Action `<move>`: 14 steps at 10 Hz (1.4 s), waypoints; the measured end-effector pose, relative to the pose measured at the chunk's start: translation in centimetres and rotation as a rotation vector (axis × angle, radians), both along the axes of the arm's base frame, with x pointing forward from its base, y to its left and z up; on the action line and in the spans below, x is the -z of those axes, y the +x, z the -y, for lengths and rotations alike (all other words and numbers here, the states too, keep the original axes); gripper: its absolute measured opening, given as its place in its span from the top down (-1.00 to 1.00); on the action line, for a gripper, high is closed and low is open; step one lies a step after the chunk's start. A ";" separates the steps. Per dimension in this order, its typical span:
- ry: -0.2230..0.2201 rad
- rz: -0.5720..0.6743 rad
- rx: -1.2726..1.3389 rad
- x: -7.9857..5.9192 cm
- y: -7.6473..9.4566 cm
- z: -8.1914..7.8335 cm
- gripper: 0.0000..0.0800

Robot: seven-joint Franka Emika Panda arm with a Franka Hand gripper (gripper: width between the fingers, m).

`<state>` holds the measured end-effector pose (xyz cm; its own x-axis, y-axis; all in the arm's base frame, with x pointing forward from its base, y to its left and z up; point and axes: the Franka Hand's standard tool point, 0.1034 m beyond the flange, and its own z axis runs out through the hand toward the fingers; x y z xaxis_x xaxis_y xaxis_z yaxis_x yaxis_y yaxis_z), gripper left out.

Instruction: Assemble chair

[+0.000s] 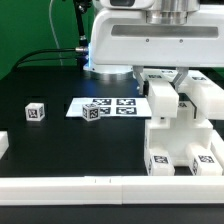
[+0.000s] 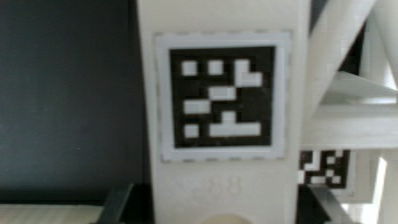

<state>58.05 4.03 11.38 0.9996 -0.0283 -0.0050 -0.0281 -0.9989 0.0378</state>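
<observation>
The gripper point(image 2: 214, 206) stood part-way closed and pinched a white bar point(image 2: 214, 25) of the chair point(image 1: 182, 135). In the wrist view the bar filled the gap between the jaws and, as far as could be seen, met both of them. The bar's long axis ran level, across the way the fingers pointed. Its broad face, bearing a black-and-white tag point(image 2: 217, 95), was turned toward the wrist camera. Just beside the bar, on one flank of the gripper, other white chair members crossed at a slant. A second tag point(image 2: 324, 166) showed past them, partly cut off.

In the exterior view the chair sat directly beneath the gripper's wide white body. It was a blocky stack whose length pointed from the gripper toward the white border rail point(image 1: 100, 185), with two tagged faces at the end farther from the gripper. A small block point(image 1: 93, 112) lay at the edge of the marker board point(image 1: 122, 103), off the gripper's side toward the exterior view's left. A second small block point(image 1: 35, 112) lay farther out the same way, well apart from the gripper, on the black table point(image 1: 60, 145).
</observation>
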 end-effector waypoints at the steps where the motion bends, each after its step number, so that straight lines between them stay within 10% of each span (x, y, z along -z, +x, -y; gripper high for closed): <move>1: -0.002 -0.003 0.000 0.3 0.0 0.0 0.29; 10: -0.009 0.040 0.015 1.4 0.7 0.1 0.29; 14: -0.012 0.043 0.020 1.3 0.8 0.5 -0.55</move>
